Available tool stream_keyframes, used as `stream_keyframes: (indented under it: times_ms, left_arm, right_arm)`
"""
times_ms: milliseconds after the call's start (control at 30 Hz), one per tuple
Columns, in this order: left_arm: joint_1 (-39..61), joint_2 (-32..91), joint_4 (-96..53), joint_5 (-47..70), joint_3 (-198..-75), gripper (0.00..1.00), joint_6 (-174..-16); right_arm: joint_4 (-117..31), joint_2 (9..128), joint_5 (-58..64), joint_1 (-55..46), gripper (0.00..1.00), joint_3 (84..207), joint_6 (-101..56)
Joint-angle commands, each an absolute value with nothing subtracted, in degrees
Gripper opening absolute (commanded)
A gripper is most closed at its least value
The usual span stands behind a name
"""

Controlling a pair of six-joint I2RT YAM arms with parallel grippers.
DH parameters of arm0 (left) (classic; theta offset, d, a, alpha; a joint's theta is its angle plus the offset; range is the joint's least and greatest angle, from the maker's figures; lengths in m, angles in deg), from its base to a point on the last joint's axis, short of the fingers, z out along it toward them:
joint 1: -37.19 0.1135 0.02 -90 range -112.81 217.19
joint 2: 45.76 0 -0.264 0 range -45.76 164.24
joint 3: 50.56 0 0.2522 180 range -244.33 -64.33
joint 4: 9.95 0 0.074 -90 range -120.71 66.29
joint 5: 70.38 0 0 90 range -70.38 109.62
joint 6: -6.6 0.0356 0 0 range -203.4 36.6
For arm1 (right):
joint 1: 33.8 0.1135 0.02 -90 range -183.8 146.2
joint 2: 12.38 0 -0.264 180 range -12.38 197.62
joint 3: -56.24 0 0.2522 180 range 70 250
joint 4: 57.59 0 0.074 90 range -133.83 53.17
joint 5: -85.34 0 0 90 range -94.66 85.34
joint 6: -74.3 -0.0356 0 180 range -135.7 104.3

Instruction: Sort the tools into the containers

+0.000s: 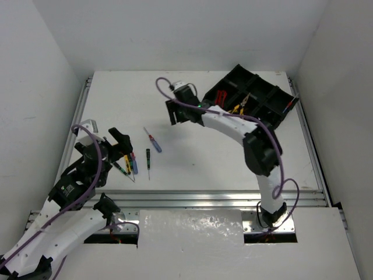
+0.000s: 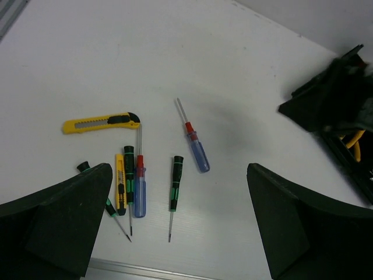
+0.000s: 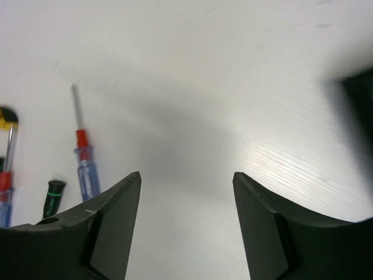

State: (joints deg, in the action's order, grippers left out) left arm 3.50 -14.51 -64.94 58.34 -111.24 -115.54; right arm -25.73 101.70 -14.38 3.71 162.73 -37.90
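a large black plastic tray with raised dividers (image 1: 265,87) sits at the far right corner of the white tabletop (image 1: 192,157), turned at an angle. red-and-black-handled pliers (image 1: 221,97) lie in a compartment at its left end, with yellow-handled pliers (image 1: 239,107) in the compartment beside them. at the near left, a blue-handled screwdriver with a red collar (image 2: 197,153) lies alone, with a black-and-green screwdriver (image 2: 175,182) near it. further left, a second blue-handled screwdriver (image 2: 140,192), another black-and-green screwdriver (image 2: 129,169) and a small yellow utility knife (image 2: 119,184) lie side by side. a larger yellow utility knife (image 2: 99,123) lies crosswise beyond them.

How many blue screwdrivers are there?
2. One blue screwdriver lies alone; the other blue screwdriver lies beside a green-and-black screwdriver. Others may hide in the black tray.
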Motion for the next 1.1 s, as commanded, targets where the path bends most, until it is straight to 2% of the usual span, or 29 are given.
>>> stream_keyframes:
  times_ms: [0, 133, 267, 600, 733, 1067]
  left_arm:
    - [3.5, -15.5, -64.0, 59.5, -112.2, 1.00, -116.4]
    - [3.4, -16.5, -63.3, 59.1, -112.0, 1.00, -116.1]
    - [3.5, -15.9, -62.6, 57.7, -111.7, 1.00, -115.3]
    - [3.5, -16.2, -62.6, 57.1, -111.6, 1.00, -115.0]
    - [3.5, -16.6, -62.4, 57.1, -111.5, 1.00, -115.0]
    - [3.5, -16.9, -62.2, 56.6, -111.4, 1.00, -114.8]
  right_arm:
    - [-20.8, 109.5, -10.6, 8.7, 0.64, 169.3, -33.9]
    - [-18.6, 116.5, -8.3, 12.4, 0.58, 175.4, -33.9]
    - [-16.9, 120.6, -7.1, 15.3, 0.57, 179.9, -32.7]
    - [-17.4, 121.0, -11.9, 17.5, 0.57, 179.5, -34.7]
    - [-19.6, 118.0, -11.9, 17.7, 0.57, 176.8, -42.0]
    - [-17.0, 123.9, -20.6, 18.5, 0.70, 184.9, -58.4]
